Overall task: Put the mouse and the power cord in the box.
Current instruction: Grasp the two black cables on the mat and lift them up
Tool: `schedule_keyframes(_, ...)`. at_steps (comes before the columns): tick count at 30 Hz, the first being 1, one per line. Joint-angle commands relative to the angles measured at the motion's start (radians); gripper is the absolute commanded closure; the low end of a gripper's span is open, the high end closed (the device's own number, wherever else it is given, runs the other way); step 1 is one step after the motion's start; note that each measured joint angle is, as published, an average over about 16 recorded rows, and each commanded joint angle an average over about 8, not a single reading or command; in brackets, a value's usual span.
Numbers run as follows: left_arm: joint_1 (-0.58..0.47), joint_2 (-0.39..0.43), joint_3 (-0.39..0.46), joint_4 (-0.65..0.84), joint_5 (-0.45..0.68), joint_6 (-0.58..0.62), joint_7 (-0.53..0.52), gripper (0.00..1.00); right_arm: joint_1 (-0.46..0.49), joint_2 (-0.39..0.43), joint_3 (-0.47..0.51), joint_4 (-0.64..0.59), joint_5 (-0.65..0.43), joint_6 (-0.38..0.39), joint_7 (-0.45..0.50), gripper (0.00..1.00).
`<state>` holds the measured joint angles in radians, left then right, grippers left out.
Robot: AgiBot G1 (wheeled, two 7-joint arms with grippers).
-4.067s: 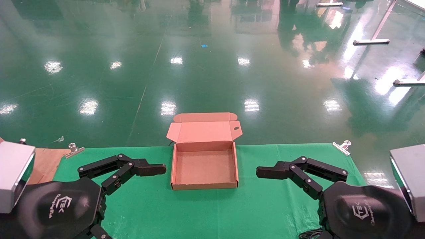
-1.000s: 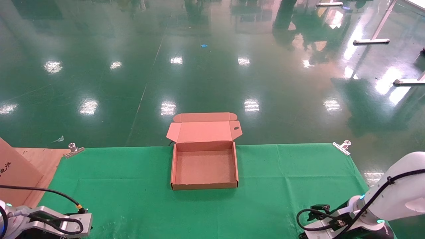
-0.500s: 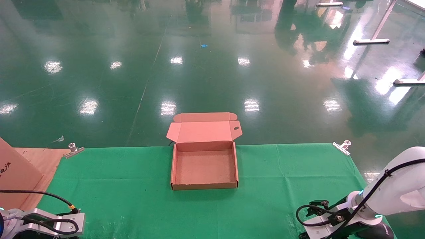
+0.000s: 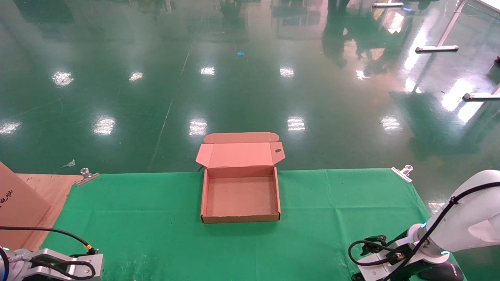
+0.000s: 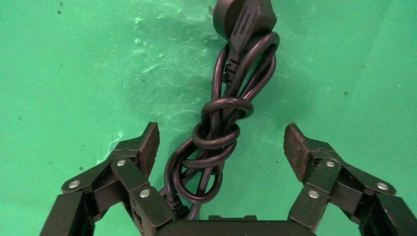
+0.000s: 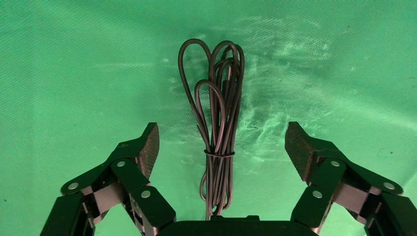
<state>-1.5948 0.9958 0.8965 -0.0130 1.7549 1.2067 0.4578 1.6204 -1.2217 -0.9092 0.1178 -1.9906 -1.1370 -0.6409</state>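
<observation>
The box (image 4: pixel 240 217) sits open and empty at the middle of the green cloth, its lid (image 4: pixel 240 155) folded back over the far edge. The power cord (image 5: pixel 219 132), a knotted black bundle with a chunky plug (image 5: pixel 243 17), lies on the cloth. My left gripper (image 5: pixel 221 142) hangs open above it, with the fingers either side of the bundle and apart from it. My right gripper (image 6: pixel 222 142) is open over a tied bundle of thin black cable (image 6: pixel 219 123). The mouse itself is hidden. In the head view only the two wrists show, at the near corners.
A brown cardboard panel (image 4: pixel 17 203) leans at the left edge on bare wood. Metal clips (image 4: pixel 86 175) (image 4: pixel 403 172) pin the cloth (image 4: pixel 156 218) at the far corners. The table ends just behind the box, with shiny green floor beyond.
Four seconds ago both grippers flanked the box; now both arms are low at the near corners. Over the last second the wrists have shifted only slightly.
</observation>
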Motion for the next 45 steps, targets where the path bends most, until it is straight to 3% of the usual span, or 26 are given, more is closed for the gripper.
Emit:
schedule_keyframes(1, -0.001, 0.001, 0.001, 0.003, 0.001, 0.000, 0.001, 1.00, 0.004, -0.006, 0.000, -0.011, 0.000, 0.003, -0.005, 1.00)
schedule_keyframes(31, 0.012, 0.006, 0.003, 0.010, 0.004, -0.003, 0.008, 1.00, 0.049, -0.021, 0.007, -0.077, 0.010, -0.017, -0.060, 1.00)
schedule_keyframes(45, -0.173, -0.014, 0.015, -0.033, 0.022, 0.202, 0.026, 1.00, 0.184, 0.019, 0.045, -0.056, 0.065, -0.141, -0.074, 1.00)
